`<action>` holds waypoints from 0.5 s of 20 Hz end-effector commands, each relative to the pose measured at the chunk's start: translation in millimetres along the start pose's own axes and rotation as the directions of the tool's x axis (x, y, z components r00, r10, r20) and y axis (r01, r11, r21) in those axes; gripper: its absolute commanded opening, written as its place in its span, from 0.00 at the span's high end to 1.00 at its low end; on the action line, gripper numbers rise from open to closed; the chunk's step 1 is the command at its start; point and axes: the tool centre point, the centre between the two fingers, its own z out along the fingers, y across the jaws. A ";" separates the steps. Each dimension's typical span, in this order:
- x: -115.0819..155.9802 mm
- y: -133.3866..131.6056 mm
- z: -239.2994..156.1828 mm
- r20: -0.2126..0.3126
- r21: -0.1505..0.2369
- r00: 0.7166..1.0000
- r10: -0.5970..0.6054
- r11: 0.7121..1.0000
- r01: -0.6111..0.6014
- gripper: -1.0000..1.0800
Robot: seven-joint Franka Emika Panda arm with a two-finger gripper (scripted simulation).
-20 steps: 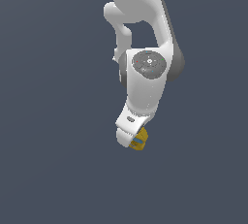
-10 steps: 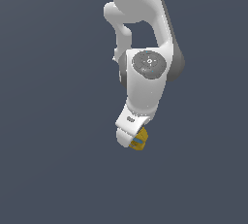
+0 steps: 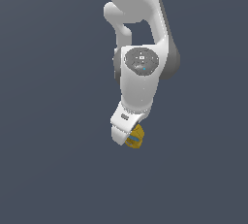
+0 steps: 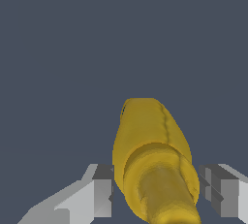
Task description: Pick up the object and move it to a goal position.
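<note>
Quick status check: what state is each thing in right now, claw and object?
Claw: fingers on either side of the object, close against it; whether they press it cannot be told.
Object: yellow, between the fingers, poking out past the claw in the exterior view; blue band showing there.

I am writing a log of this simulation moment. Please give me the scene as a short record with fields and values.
arm: one white Panda arm, reaching down in the exterior view
gripper: gripper, a finger on each side of the object
object: yellow bottle-like object, between the fingers
object markings: blue band, seen in the exterior view
contact: fingers close to the object; touching cannot be confirmed
surroundings: plain dark grey background
</note>
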 end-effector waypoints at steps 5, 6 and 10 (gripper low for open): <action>-46.0 20.5 -37.8 -0.006 -0.009 1.000 0.002 1.000 -0.002 1.00; -55.7 24.3 -44.7 -0.006 -0.009 1.000 0.002 1.000 -0.002 1.00; -94.6 39.9 -72.1 -0.007 -0.009 1.000 0.002 1.000 -0.002 1.00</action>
